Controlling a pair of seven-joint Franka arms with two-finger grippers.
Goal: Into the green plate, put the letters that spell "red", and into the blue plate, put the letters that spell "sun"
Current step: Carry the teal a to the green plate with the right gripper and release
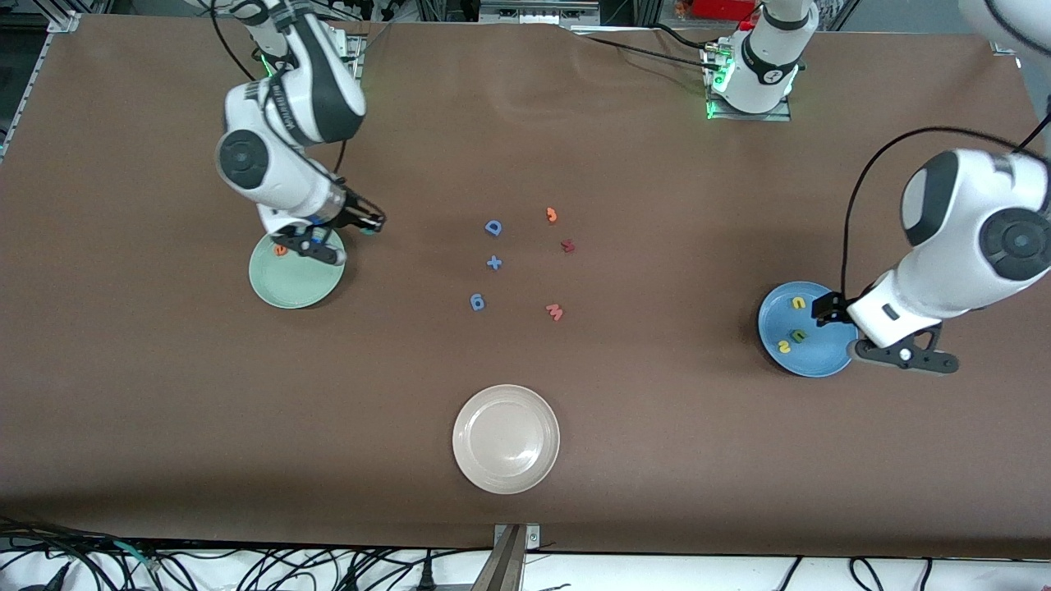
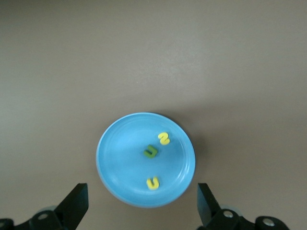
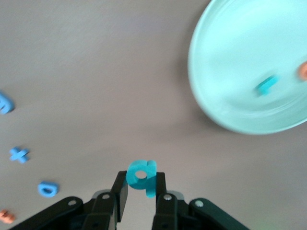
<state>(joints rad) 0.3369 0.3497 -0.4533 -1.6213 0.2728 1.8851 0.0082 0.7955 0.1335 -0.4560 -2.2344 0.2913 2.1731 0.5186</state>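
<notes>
Overhead, brown table [image 1: 624, 460]; right tool [image 3: 141, 189] clenching teal d [image 3: 142, 175], left tool [image 2: 141, 206] released over blue plate [image 2: 115, 158].

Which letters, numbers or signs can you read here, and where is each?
"D": blue foam letter.
"+": blue sign.
"6": blue digit.
"3": orange digit.
"M" or "W": reddish letter.
"S", "U", "U": yellow S, green arch, yellow arch, in the blue plate.
"d": teal letter in the right gripper.
Too blurred: teal piece, orange piece, in the green plate.

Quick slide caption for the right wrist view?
Right tool grips the teal "d" near the green plate holding "r".
</notes>
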